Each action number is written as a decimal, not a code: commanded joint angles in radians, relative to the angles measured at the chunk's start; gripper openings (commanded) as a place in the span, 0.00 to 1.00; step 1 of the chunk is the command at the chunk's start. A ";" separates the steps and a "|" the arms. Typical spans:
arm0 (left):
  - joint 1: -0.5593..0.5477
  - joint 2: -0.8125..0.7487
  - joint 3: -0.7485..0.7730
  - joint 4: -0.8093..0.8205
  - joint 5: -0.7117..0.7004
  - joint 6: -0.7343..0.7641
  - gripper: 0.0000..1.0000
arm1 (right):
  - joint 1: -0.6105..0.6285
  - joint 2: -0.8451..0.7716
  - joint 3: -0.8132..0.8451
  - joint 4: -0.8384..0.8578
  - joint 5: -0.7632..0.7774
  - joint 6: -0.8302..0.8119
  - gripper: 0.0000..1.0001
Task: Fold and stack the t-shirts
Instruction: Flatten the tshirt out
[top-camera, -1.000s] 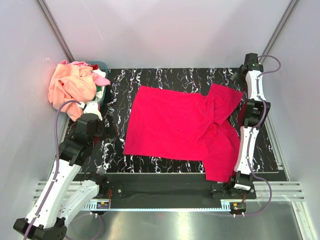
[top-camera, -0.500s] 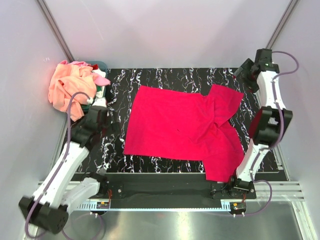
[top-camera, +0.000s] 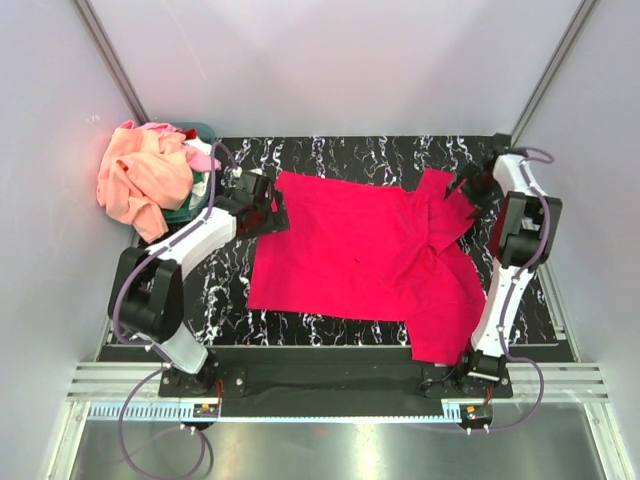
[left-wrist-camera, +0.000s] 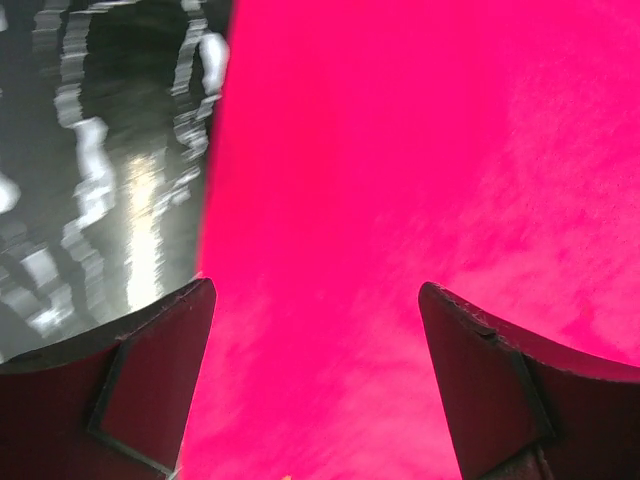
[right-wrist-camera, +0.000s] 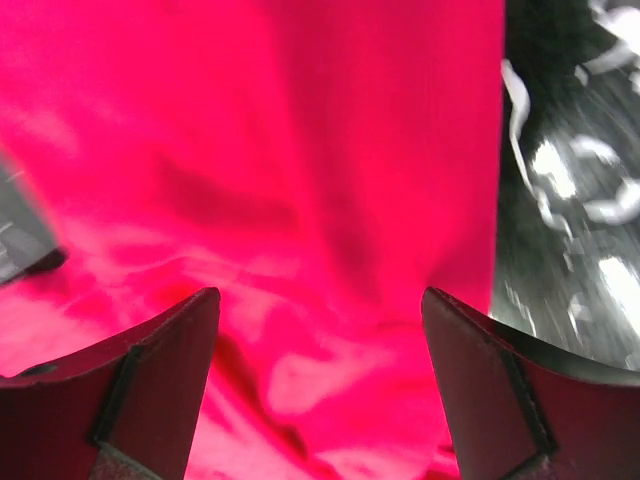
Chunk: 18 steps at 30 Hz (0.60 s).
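Observation:
A crimson-red t-shirt (top-camera: 360, 255) lies spread on the black marbled table, with its right part bunched and folded over. My left gripper (top-camera: 270, 208) is open over the shirt's far left corner; the left wrist view shows red cloth (left-wrist-camera: 400, 200) between its spread fingers (left-wrist-camera: 150, 370). My right gripper (top-camera: 462, 190) is open over the shirt's far right sleeve; the right wrist view shows wrinkled red cloth (right-wrist-camera: 300, 250) between its fingers (right-wrist-camera: 480, 390). A heap of peach-orange (top-camera: 140, 180), pink and white shirts sits at the far left.
The heap rests in a small teal basket (top-camera: 195, 205) at the table's far left corner. The black marbled table (top-camera: 350, 150) shows around the shirt. Grey walls stand on three sides, and a metal rail runs along the near edge.
My left arm swung forward and right from beside the basket to the shirt's far left corner. My right gripper came down and left onto the far right sleeve.

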<state>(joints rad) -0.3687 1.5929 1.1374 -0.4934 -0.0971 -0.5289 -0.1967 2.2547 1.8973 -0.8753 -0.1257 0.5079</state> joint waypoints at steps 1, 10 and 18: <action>-0.006 0.081 0.041 0.128 0.085 -0.065 0.88 | 0.011 0.072 0.121 -0.059 -0.005 -0.011 0.88; -0.003 0.298 0.169 0.154 0.089 -0.082 0.88 | 0.029 0.488 0.679 -0.215 0.040 0.021 0.86; 0.050 0.429 0.259 0.127 0.062 -0.076 0.88 | 0.039 0.597 0.790 0.209 -0.172 0.144 0.84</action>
<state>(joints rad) -0.3557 1.9972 1.3743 -0.3813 -0.0254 -0.6033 -0.1711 2.7701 2.6991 -0.8795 -0.1982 0.5819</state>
